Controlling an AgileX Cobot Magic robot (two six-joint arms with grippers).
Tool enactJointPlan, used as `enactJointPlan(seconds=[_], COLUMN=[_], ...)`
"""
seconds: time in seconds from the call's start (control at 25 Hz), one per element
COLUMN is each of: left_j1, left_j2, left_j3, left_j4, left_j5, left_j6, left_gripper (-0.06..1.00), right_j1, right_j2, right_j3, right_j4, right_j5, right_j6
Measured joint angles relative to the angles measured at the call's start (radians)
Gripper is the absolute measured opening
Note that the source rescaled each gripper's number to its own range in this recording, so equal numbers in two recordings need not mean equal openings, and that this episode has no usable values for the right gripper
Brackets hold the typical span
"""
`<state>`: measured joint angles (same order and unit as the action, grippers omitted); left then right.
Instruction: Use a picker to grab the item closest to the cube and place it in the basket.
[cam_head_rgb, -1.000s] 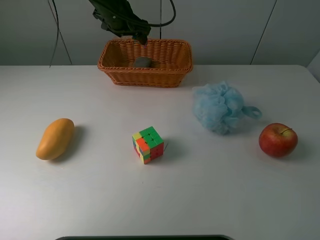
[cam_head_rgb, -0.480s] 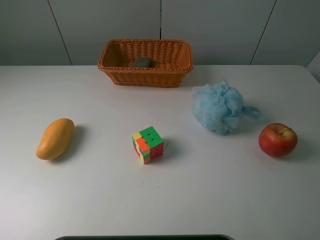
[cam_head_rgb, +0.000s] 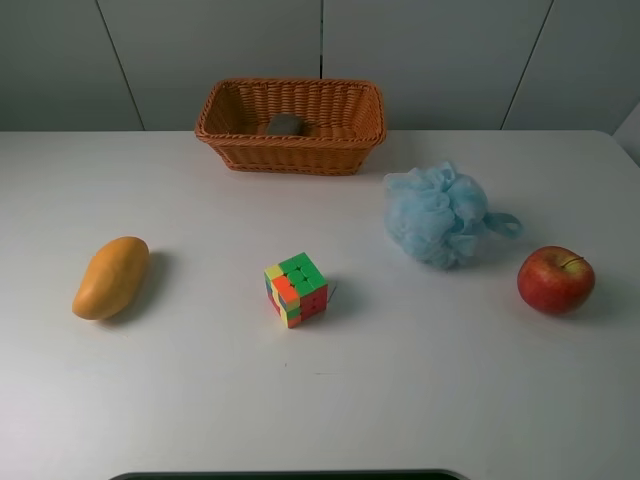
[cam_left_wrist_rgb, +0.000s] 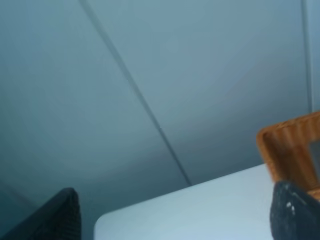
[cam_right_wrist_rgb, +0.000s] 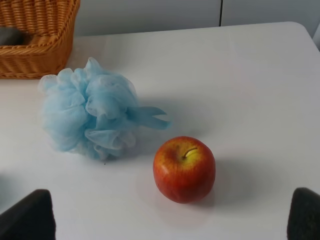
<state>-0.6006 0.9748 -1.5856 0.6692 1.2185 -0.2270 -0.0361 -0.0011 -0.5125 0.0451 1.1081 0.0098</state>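
Exterior high: I see the item (cam_head_rgb: 285, 125) inside the basket (cam_head_rgb: 290, 155) at the desk's (cam_head_rgb: 320, 400) far edge; both end effectors' (cam_right_wrist_rgb: 170, 215) fingertips spread wide.

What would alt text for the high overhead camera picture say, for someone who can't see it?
A white table seen from above holds a wicker basket at the back with a small gray item inside. A multicoloured cube sits mid-table, a mango to the left, a blue bath pouf and red apple to the right. No robot arm shows.

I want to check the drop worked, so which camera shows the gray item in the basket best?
Exterior high: the item lies inside the basket. Right wrist catches only its edge; left wrist shows just a basket corner.
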Motion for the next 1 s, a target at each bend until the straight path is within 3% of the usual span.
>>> enactJointPlan(seconds=[0.16,0.32,0.48,0.76,1.0], left_j1=[0.198,0.412,0.543,0.601,0.601], left_j2=[-0.190,-0.383,-0.596,-0.943,-0.971], left_j3=[0.167,0.299,0.432,0.721,0.846], left_j4=[-0.073,-0.208,-0.327,-0.386,-0.433], left_j5=[0.007,0.007,0.007,-0.042,-0.053], left_j6=[0.010,0.055,0.069,0.049,0.029], left_gripper=[1.00,1.00,1.00,1.00,1.00], right_j1=[0.000,0.000,0.000,0.000,0.000], right_j2=[0.000,0.000,0.000,0.000,0.000], right_j3=[0.000,0.000,0.000,0.000,0.000], right_j4=[0.000,0.000,0.000,0.000,0.000], right_j5=[0.000,0.000,0.000,0.000,0.000], right_j6=[0.000,0.000,0.000,0.000,0.000])
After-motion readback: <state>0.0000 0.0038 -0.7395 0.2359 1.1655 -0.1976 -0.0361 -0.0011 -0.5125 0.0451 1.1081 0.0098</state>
